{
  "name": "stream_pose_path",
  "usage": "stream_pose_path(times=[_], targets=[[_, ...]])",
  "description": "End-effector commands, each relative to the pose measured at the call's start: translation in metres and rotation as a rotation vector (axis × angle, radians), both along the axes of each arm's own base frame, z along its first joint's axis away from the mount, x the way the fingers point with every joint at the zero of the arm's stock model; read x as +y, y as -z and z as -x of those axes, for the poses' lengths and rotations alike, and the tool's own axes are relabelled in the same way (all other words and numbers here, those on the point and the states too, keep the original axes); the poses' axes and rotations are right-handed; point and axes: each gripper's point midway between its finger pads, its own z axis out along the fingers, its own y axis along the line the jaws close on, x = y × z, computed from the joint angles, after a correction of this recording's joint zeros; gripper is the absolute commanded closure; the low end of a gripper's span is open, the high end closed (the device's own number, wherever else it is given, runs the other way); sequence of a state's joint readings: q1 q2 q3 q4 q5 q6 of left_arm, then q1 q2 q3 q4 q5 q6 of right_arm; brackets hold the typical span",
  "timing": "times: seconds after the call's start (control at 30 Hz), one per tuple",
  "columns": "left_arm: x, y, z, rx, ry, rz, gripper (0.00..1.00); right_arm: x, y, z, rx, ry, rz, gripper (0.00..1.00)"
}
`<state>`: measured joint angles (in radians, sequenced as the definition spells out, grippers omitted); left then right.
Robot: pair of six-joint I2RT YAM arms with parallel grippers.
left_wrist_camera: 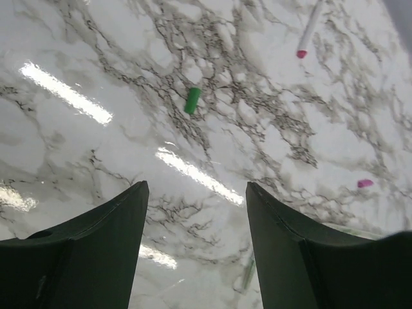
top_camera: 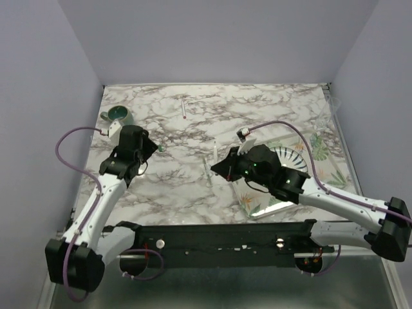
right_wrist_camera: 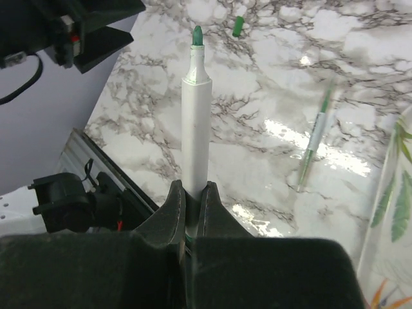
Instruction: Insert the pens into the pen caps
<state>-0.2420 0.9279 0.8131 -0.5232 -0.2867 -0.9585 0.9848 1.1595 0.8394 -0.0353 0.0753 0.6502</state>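
The right claw pinches a white marker pen with a green tip near its lower end, with both fingers pressed against the barrel. The pen stands upright, crosswise to the fingers, its tip pointing up. Beyond the pen, a small green tube-shaped cap lies on the grey-veined white marble tabletop, apart from the pen. To this claw's right, a slim translucent pen with green inside lies flat on the marble, near the rim of a floral-patterned tray.

The left claw is spread wide, with nothing between its dark fingers. The green cap lies ahead of it, about in line with the gap and well clear of both fingers. Farther ahead and to the right lies a white pen with a pink-red end. A small pink cap sits off to the right, beyond the right-hand finger.

The held pen's bottom end pokes out a little below the right claw's fingers. The pink-ended pen is cut off by the top edge of the left wrist view. From above, the caps are mere specks, and the pink one is hard to pick out.

The left arm reaches forward from its base, its claw turned toward the middle of the table, close to a teal mug. The right arm stretches leftward across the tray, its claw facing the left one.
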Motion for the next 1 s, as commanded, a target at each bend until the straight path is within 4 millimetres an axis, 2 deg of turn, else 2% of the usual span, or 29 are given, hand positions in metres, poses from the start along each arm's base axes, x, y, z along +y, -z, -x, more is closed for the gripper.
stream_pose_path(times=[0.0,0.03,0.07,0.1,0.13,0.17,0.23,0.27,0.33,0.37,0.4,0.43,0.47,0.53,0.57,0.6,0.77,0.97], targets=[[0.019,0.018,-0.035,0.066,-0.034,-0.119,0.30,-0.037,-0.003,-0.003,-0.071,0.091,0.054,0.99],[0.023,0.011,-0.047,0.041,-0.049,-0.142,0.30,-0.041,-0.008,-0.001,-0.085,0.094,0.043,0.99],[0.024,0.023,-0.057,0.073,-0.038,-0.176,0.31,-0.045,-0.007,0.000,-0.087,0.101,0.046,0.99],[0.028,0.028,-0.064,0.086,-0.001,-0.245,0.32,-0.050,-0.007,0.000,-0.094,0.113,0.049,0.99],[0.031,0.024,-0.075,0.075,0.001,-0.271,0.34,-0.054,-0.014,0.000,-0.109,0.123,0.036,0.99],[0.030,0.044,-0.081,0.136,0.032,-0.295,0.38,-0.058,-0.014,0.000,-0.115,0.135,0.037,0.99],[0.033,0.047,-0.097,0.151,0.075,-0.281,0.43,-0.063,-0.016,0.000,-0.126,0.146,0.040,0.99],[0.019,0.064,-0.103,0.182,0.156,-0.222,0.45,-0.065,-0.018,0.001,-0.133,0.147,0.035,0.99],[0.015,0.065,-0.121,0.149,0.207,-0.229,0.48,-0.067,-0.019,0.001,-0.140,0.152,0.031,0.99],[0.013,0.080,-0.126,0.182,0.221,-0.233,0.53,-0.067,-0.020,0.002,-0.144,0.150,0.028,0.99],[0.014,0.086,-0.130,0.199,0.228,-0.241,0.57,-0.067,-0.022,0.002,-0.146,0.146,0.024,0.99],[0.015,0.083,-0.138,0.206,0.228,-0.255,0.62,-0.066,-0.022,0.002,-0.146,0.144,0.026,0.99],[0.017,0.102,-0.140,0.262,0.230,-0.265,0.73,-0.067,-0.021,0.002,-0.144,0.144,0.029,0.99],[0.021,0.109,-0.145,0.316,0.218,-0.288,0.87,-0.068,-0.021,0.002,-0.143,0.143,0.038,0.99],[0.025,0.127,-0.143,0.376,0.213,-0.304,0.95,-0.068,-0.021,0.003,-0.144,0.143,0.039,0.99],[0.026,0.131,-0.144,0.394,0.213,-0.309,1.00,-0.070,-0.021,0.003,-0.145,0.149,0.038,0.99],[0.029,0.156,-0.143,0.467,0.213,-0.323,1.00,-0.075,-0.026,0.003,-0.159,0.166,0.030,0.99],[0.019,0.169,-0.137,0.494,0.246,-0.315,1.00,-0.076,-0.029,0.003,-0.161,0.170,0.030,0.99]])
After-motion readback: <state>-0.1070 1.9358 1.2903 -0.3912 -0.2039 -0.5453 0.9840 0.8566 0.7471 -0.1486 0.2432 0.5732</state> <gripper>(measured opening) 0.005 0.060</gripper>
